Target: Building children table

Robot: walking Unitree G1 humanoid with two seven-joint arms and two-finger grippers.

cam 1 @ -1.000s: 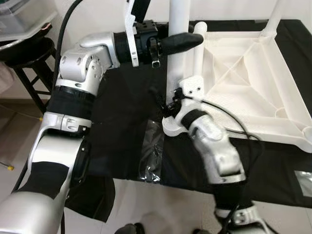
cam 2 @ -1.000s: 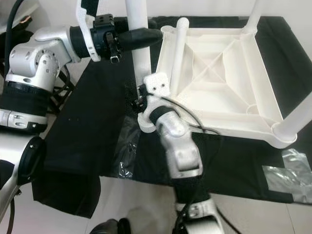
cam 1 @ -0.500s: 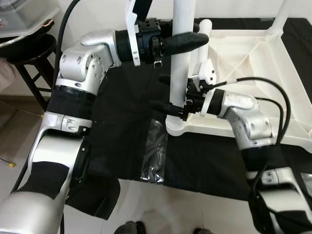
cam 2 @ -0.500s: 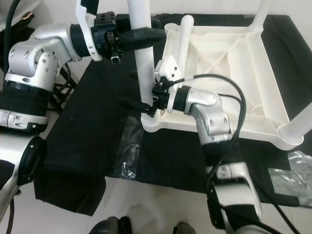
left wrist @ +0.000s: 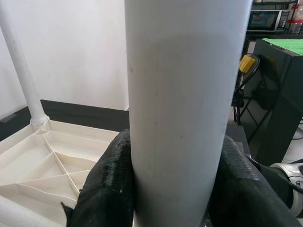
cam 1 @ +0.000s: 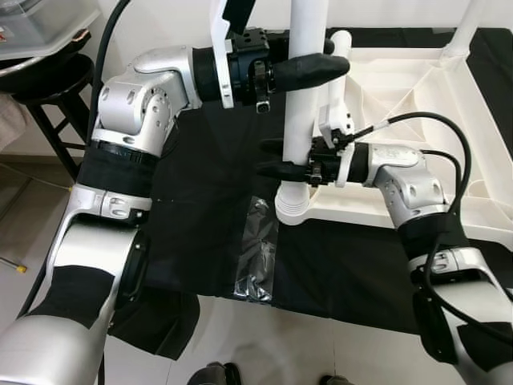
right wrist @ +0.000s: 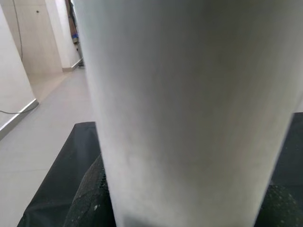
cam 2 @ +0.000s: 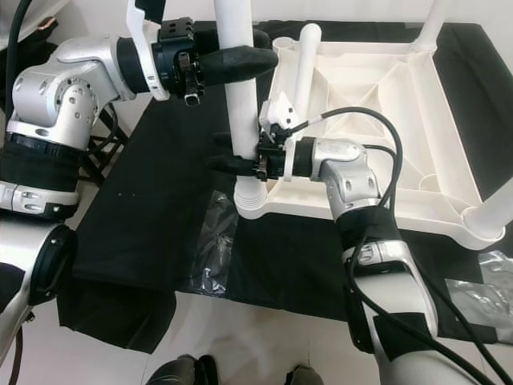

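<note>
The white table leg [cam 1: 307,96] stands upright at centre frame, its long axis vertical, its foot seated at the near-left corner socket [cam 1: 293,210] of the upturned tabletop [cam 1: 417,104] on the black cloth [cam 1: 208,200]. It is clamped high by the left claw [cam 1: 317,70] and lower by the right claw [cam 1: 276,158], nearer the socket.

Pale floor tiles [cam 1: 264,345] are showing along the lower edge, with a black cloth [cam 1: 200,216] lying across the work table above them and a strip of clear tape [cam 1: 256,257] shining near its middle. A dark wooden stool [cam 1: 48,104] is standing at upper left against a white wall [left wrist: 71,52]. A dark cabinet [left wrist: 274,94] is standing at right in the left wrist view.
</note>
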